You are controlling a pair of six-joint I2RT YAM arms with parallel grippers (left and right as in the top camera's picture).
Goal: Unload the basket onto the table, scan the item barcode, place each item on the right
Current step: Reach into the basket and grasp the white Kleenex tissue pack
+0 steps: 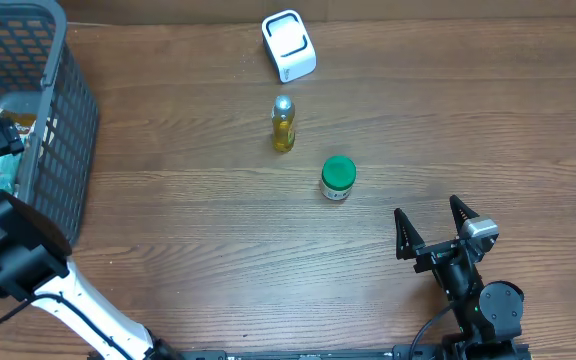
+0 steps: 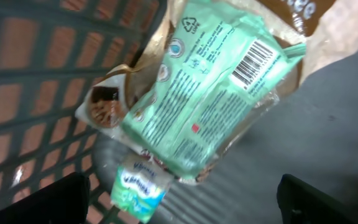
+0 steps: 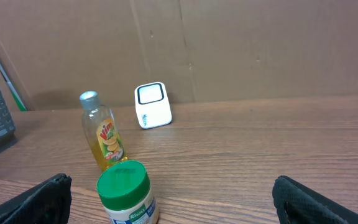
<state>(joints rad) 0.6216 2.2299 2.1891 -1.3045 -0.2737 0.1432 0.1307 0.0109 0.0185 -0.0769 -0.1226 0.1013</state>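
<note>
Overhead, layout: a white scanner (image 1: 288, 45) stands at the far edge of the table (image 1: 218, 270). A yellow bottle (image 1: 283, 125) is upright just in front of it, and a green-lidded jar (image 1: 338, 178) is a little nearer and to the right.
Overhead, left side: the left arm (image 1: 13, 250) reaches into the grey basket (image 1: 68, 130) at the table's left end, well apart from the scanner.
Overhead, right side: the right gripper (image 1: 426, 208) hovers near the front edge with its jaws spread and holding nothing.
Left wrist, tool: the left gripper (image 2: 180, 183) hangs over the basket floor with its fingers (image 2: 48, 199) wide apart and nothing between them.
Left wrist, item: a green packet (image 2: 210, 106) lies loose below, its barcode (image 2: 257, 62) face up. A small pouch (image 2: 138, 186) and a brown packet (image 2: 107, 109) sit beside it.
Right wrist, view: the bottle, jar and scanner line up ahead, all untouched, and the jar is the closest.
Step in hand: probably the basket end of the cycle. I cannot tell whether this is a drop-off or a pick.
Next move: the bottle and jar look unscanned. If this is a pick, though, the green packet first needs gripping by its body and carrying to the scanner with its barcode turned to the scanner's window. Its code is already visible.
</note>
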